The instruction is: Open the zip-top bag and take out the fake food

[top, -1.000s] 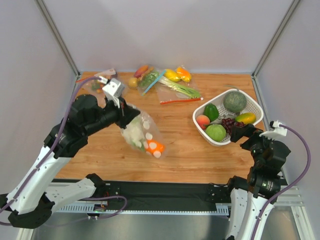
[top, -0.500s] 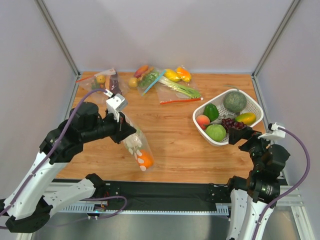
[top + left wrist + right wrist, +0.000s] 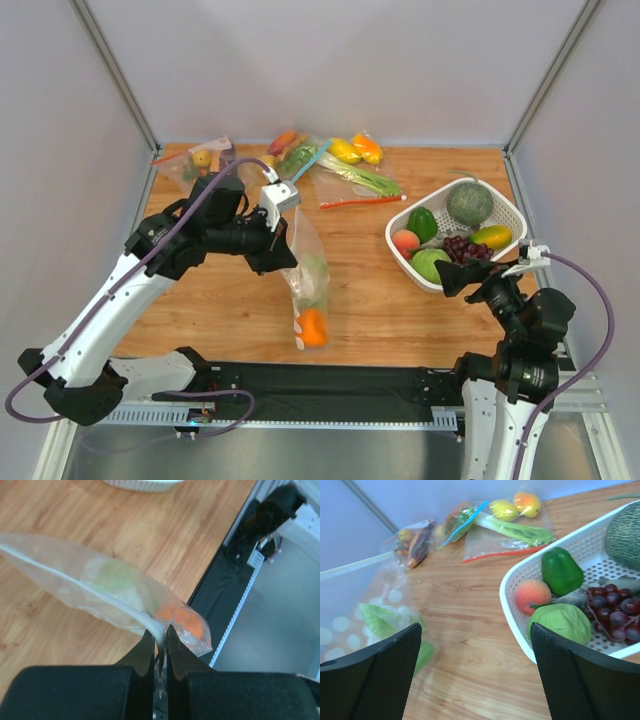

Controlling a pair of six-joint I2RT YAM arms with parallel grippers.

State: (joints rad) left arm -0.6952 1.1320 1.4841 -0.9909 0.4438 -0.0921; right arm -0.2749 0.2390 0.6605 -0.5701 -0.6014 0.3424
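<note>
My left gripper (image 3: 283,240) is shut on the whitish zip strip of the dotted zip-top bag (image 3: 308,285) and holds it lifted, hanging down over the table's middle. In the left wrist view the jaws (image 3: 159,636) pinch the strip of the bag (image 3: 95,587). Inside, the orange (image 3: 313,326) lies at the bottom end, with the white cauliflower and a green piece (image 3: 314,272) above it. The orange (image 3: 181,620) also shows in the left wrist view. My right gripper (image 3: 452,277) is open and empty beside the basket; in its view the bag (image 3: 375,615) is at the left.
A white basket (image 3: 512,215) at the right holds a melon, grapes, a peach and green pieces. Other bags of toy food lie along the back edge: one with a red strip (image 3: 358,182), one with a blue strip (image 3: 300,157), one at the far left (image 3: 198,160).
My left gripper has swung right and further onto the table with the bag, which now hangs more upright. My right gripper has moved left toward the table's middle.
</note>
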